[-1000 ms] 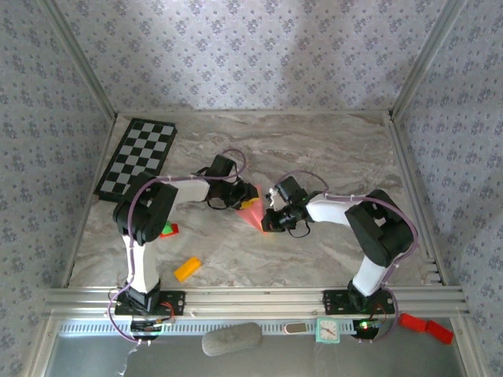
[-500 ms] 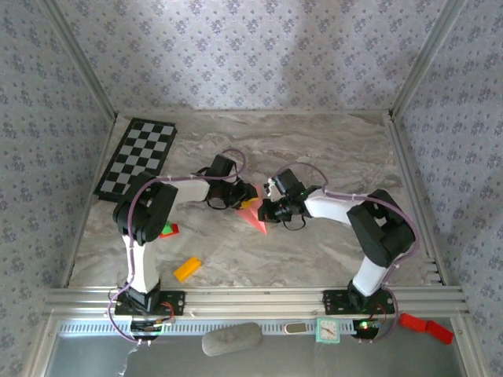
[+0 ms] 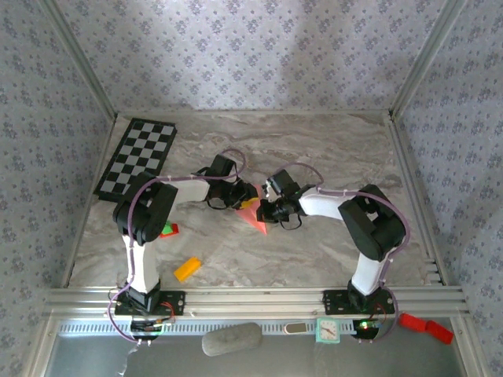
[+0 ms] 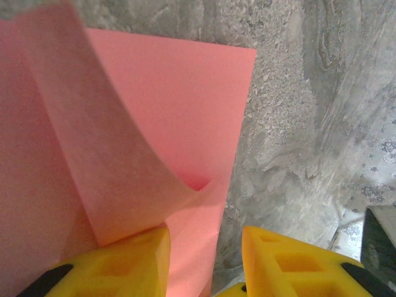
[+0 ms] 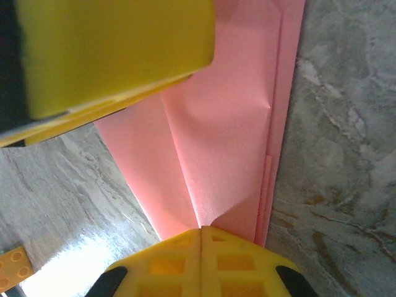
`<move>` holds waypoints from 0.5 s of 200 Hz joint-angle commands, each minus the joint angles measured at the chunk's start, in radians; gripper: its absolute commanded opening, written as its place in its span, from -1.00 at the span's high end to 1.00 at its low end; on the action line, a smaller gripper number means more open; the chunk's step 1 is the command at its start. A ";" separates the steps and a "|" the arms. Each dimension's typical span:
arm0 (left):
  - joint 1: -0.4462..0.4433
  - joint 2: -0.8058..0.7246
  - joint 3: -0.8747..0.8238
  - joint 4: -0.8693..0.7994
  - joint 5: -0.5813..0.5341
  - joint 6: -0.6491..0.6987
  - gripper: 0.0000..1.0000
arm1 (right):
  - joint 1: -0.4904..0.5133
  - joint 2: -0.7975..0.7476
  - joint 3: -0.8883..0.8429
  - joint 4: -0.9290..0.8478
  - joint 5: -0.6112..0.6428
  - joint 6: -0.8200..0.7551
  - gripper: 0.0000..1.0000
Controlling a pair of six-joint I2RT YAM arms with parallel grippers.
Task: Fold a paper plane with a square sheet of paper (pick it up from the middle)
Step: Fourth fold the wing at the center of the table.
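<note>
In the centre of the top view, the sheet of paper [image 3: 254, 215] (creased, one flap curling up) lies on the marble table [image 3: 330, 149]. The left gripper [image 4: 203, 246] stands partly open astride its edge. The right gripper [image 5: 201, 238] is closed, apparently pinching a fold.

Plain salmon-pink paper [image 3: 253, 217] lies on a bench [image 3: 330, 149] patterned like grey-beige marble with darker veins. The left tool [image 4: 205, 247] and right tool [image 5: 202, 238] are bright yellow with black behind. The chequered board [image 3: 137, 155] is black and white. There is an orange block [image 3: 187, 269] and a red-and-green block [image 3: 168, 230]. The walls [image 3: 236, 55] are pale lilac-grey with a small repeating flower print
</note>
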 commanded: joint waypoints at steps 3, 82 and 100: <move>0.000 0.022 0.002 -0.057 -0.033 -0.008 0.27 | 0.001 0.028 -0.003 -0.048 -0.002 0.007 0.99; 0.000 0.048 0.032 -0.172 -0.106 -0.022 0.28 | 0.005 -0.019 -0.046 -0.101 -0.058 -0.026 0.97; 0.001 0.048 0.029 -0.180 -0.118 -0.029 0.28 | 0.006 -0.040 -0.064 -0.114 -0.065 -0.033 0.97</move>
